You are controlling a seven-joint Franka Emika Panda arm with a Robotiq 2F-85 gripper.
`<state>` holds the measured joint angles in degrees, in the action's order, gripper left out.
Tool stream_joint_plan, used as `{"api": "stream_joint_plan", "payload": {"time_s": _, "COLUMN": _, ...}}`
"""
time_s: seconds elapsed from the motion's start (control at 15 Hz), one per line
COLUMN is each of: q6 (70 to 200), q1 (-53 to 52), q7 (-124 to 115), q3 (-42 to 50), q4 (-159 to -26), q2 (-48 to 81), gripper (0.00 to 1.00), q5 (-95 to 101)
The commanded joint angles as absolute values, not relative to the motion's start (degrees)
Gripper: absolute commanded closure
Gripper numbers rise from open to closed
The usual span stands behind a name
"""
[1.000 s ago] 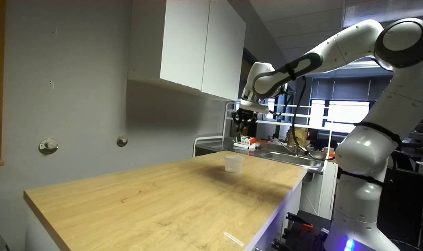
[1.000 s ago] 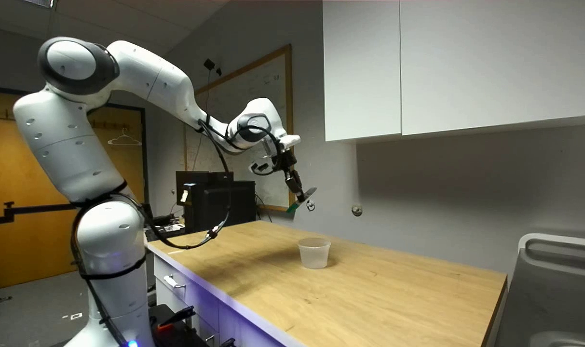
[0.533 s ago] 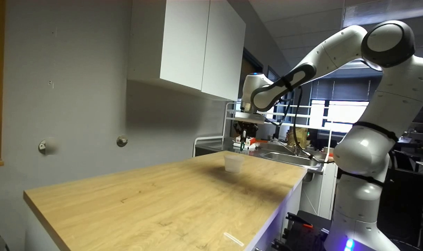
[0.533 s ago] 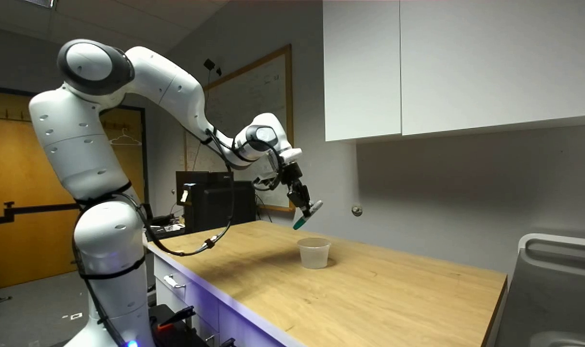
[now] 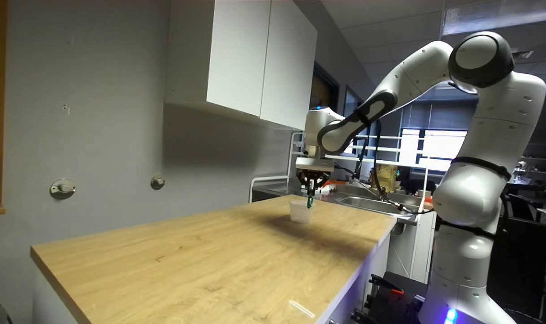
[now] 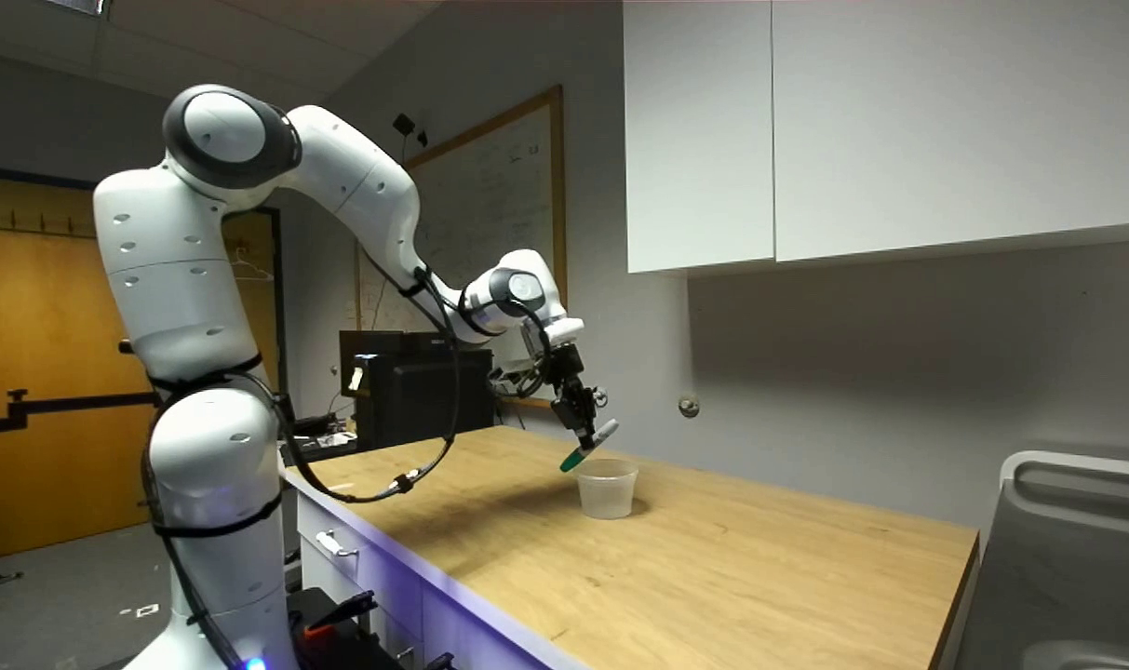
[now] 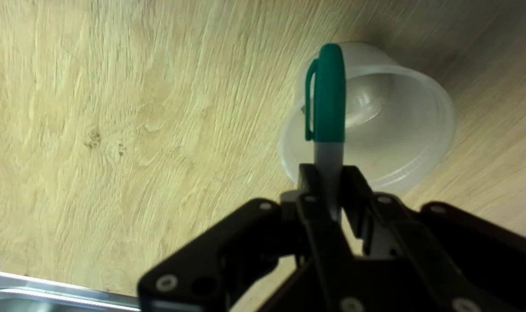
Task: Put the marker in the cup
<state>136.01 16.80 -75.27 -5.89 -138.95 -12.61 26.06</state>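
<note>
Both exterior views are dimly lit, with a soft shadow cast on the wall [image 5: 97, 135] beneath the cabinet [image 5: 241, 63], while in an exterior view the window [image 5: 446, 145] is blown out to white and a blue glare is given off by the lamp [image 5: 451, 313] at the foot of the arm [image 5: 466, 195]. Soft shadows are spread over the bench [image 6: 759, 586] beside the cup [image 6: 607, 501], and the drawers [image 6: 389, 582] are tinted violet. In the wrist view the bench grain is sharply rendered in yellowish light and darkened toward the upper right, the cup is streaked with glints, and the near-black hand [image 7: 331, 177] is blurred.
</note>
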Motion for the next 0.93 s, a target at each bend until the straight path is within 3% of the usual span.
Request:
{"api": "stream_joint_plan", "payload": {"time_s": 0.0, "q6": 133.9, "q1": 14.4, "q7": -77.2, "q3": -3.7, "q4": -136.6, "q2": -11.0, "gripper": 0.93, "q5": 26.9}}
{"api": "stream_joint_plan", "payload": {"time_s": 0.87, "q6": 130.9, "q1": 13.6, "q7": -76.4, "q3": -0.3, "q4": -131.8, "q2": -12.6, "gripper": 0.93, "q5": 26.0}}
